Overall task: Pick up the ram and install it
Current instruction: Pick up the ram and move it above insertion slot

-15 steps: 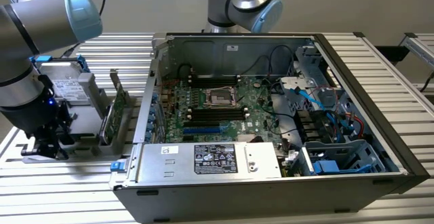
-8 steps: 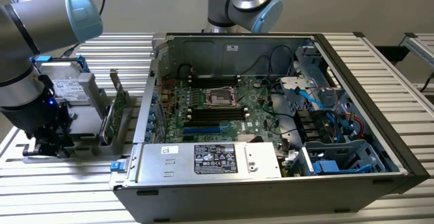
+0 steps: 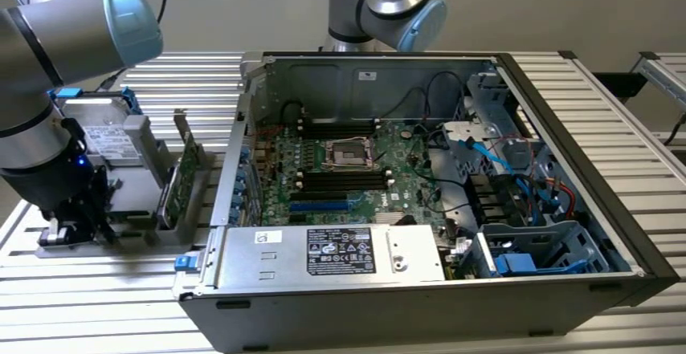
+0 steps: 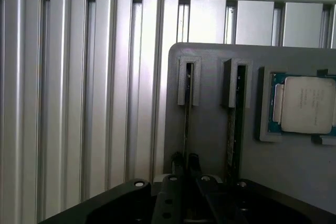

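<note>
Two fingers [image 4: 178,160] of the tool [image 4: 186,158] pinch the ram [image 4: 187,114] standing edgewise in its grey holder [image 4: 210,129].

Robotics lab: aluminium-slat bench [image 3: 96,294], opened computer case [image 3: 429,310]

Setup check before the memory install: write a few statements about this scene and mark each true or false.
1. The black computer case lies open, its green motherboard exposed. True.
2. The gripper is over the motherboard. False: it is at the grey plastic parts holder, outside the case.
3. A silver-lidded square processor lies in a holder recess. True.
4. The ram, a long narrow stick seen edge-on, is seated in the motherboard. False: it stands in a holder slot at the gripper.
</note>
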Robot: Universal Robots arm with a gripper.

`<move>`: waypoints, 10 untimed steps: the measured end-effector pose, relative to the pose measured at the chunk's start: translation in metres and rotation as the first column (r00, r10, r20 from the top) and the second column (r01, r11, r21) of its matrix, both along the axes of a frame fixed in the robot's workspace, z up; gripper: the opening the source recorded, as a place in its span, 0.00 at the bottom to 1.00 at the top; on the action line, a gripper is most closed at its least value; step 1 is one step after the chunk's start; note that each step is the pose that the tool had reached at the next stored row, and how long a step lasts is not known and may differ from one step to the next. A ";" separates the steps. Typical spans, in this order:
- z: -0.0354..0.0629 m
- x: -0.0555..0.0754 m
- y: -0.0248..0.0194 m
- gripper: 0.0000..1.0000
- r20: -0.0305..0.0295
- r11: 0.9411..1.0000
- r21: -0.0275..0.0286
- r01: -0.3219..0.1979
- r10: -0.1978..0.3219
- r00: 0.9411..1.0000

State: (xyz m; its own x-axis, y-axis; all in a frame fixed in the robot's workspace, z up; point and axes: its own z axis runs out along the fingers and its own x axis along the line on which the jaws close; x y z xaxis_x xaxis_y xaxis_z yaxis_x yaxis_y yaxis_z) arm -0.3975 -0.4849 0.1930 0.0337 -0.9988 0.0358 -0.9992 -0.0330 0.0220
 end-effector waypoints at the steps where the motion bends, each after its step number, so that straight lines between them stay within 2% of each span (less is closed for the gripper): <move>1: 0.0000 0.000 0.0000 0.14 0.000 1.000 0.000 0.000 0.000 1.000; 7: 0.0005 0.000 0.0000 0.14 0.000 1.000 0.000 0.000 0.000 1.000; 10: 0.0050 0.000 0.0000 0.14 0.000 1.000 0.000 0.000 0.000 1.000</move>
State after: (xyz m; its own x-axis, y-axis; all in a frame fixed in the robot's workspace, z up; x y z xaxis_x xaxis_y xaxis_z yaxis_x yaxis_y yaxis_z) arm -0.3975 -0.4849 0.1980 0.0336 -0.9988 0.0358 -0.9992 -0.0329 0.0220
